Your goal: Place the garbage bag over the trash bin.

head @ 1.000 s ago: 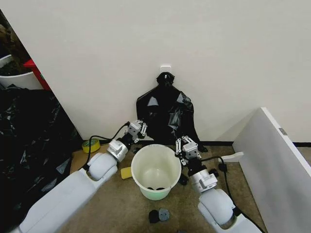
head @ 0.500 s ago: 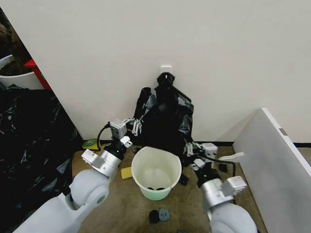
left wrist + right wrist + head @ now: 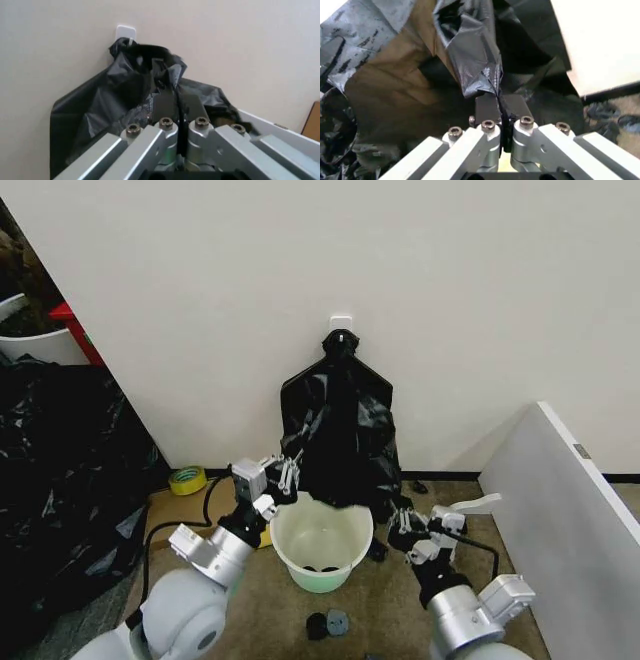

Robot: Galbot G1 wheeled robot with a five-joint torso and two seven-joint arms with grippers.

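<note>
The thin, glossy black plastic garbage bag [image 3: 340,430] looks light, limp and slippery, so I judge it is best taken by its open hem, pinched firmly at two opposite spots. Crinkled and loose, it hangs against the wall beyond both pincers. The left gripper [image 3: 285,475] is clamped on film at one edge; the right gripper [image 3: 408,522] pinches a fold opposite. Between them stands the round cream-white plastic trash bin [image 3: 322,545], uncovered.

- Both arms have rounded, glossy white shells and silver metal wrist rings.
- Black cables loop beside each wrist.
- The left gripper [image 3: 290,473] and right gripper [image 3: 409,521] are silver-grey metal with black finger pads and visible hex screws.
</note>
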